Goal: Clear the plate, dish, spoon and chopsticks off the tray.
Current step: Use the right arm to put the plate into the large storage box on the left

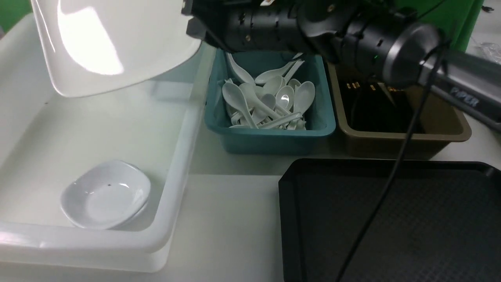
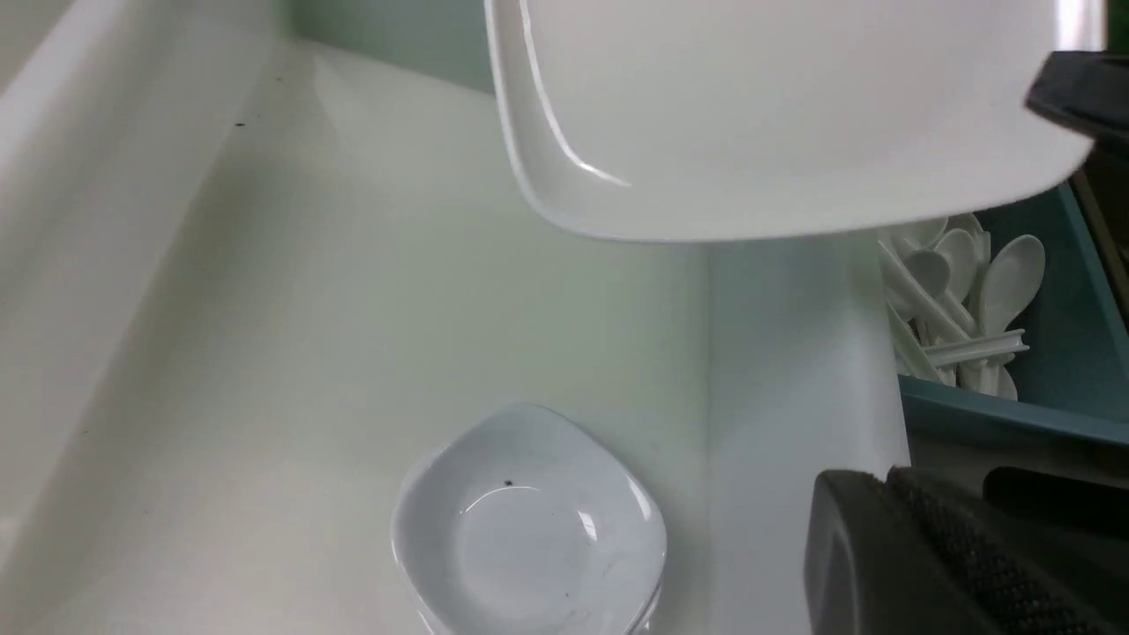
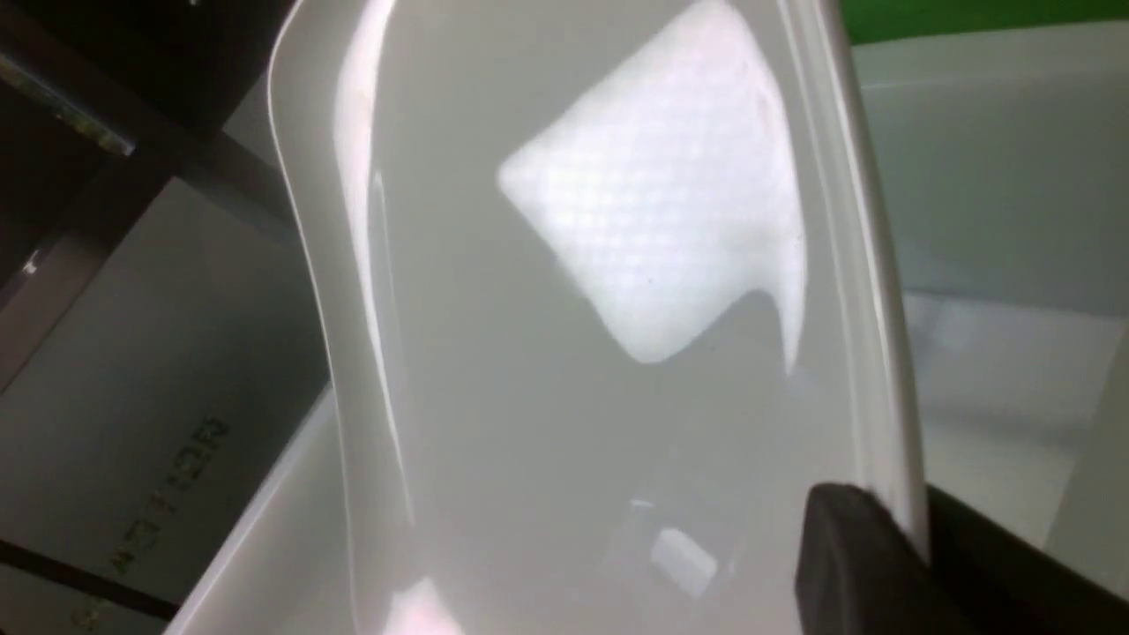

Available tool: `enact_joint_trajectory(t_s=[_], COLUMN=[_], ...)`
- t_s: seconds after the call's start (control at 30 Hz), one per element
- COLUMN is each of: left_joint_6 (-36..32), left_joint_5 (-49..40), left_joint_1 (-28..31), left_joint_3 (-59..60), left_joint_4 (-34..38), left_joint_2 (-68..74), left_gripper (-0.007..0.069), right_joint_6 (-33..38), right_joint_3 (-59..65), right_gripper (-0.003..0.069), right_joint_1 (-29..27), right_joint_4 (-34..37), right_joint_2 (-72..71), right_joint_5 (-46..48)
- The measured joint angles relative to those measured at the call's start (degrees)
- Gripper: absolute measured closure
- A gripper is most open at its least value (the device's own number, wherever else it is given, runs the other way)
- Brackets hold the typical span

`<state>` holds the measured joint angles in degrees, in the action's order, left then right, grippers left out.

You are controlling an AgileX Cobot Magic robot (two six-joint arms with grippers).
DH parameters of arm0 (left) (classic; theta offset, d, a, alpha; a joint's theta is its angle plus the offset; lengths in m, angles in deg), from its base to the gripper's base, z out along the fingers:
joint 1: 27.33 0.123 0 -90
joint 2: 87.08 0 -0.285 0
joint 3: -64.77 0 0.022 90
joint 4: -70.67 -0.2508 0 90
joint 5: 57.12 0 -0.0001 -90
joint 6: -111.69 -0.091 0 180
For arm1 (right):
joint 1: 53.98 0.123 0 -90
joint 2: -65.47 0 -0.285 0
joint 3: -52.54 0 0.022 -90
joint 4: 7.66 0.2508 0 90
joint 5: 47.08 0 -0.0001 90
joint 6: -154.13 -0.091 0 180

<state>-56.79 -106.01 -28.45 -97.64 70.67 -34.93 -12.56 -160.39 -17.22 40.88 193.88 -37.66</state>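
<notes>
The large white plate [image 1: 113, 39] hangs tilted above the far end of the white tub [image 1: 178, 184]. My right gripper [image 1: 192, 23] is shut on the plate's rim; in the right wrist view its fingers [image 3: 913, 520] pinch the edge of the plate [image 3: 573, 353]. A small white dish [image 1: 105, 194] lies in the tub's near end and also shows in the left wrist view [image 2: 529, 529]. My left gripper [image 2: 886, 481] is shut and empty, beside the tub's wall. The black tray [image 1: 391, 219] is bare. No single chopsticks are clear.
A teal bin [image 1: 270, 135] behind the tray holds several white spoons [image 1: 270, 98]. A brown bin [image 1: 403, 135] stands to its right, dark inside. The right arm [image 1: 391, 47] and its cable [image 1: 391, 172] cross above both bins.
</notes>
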Motion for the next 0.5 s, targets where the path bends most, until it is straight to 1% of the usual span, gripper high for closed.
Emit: enact_joint_trajectory(t_s=[0.17,0.33,0.5], left_joint_6=[0.0,0.0,0.04], left_joint_5=[-0.05,-0.05,-0.05], left_joint_1=[0.0,0.0,0.0], left_joint_3=[0.0,0.0,0.0], left_joint_4=[0.0,0.0,0.0], left_joint_2=[0.0,0.0,0.0], left_gripper=[0.0615,0.0615,0.0615], right_joint_6=[-0.47,-0.52,-1.74], right_joint_3=[0.0,-0.19,-0.3], right_gripper=[0.0609,0.0609,0.0609], right_joint_1=[2.78,3.83,5.21], right_joint_4=[0.0,0.0,0.06], right_joint_2=[3.82,5.59,7.56], right_joint_5=[-3.94,-5.76,-10.46])
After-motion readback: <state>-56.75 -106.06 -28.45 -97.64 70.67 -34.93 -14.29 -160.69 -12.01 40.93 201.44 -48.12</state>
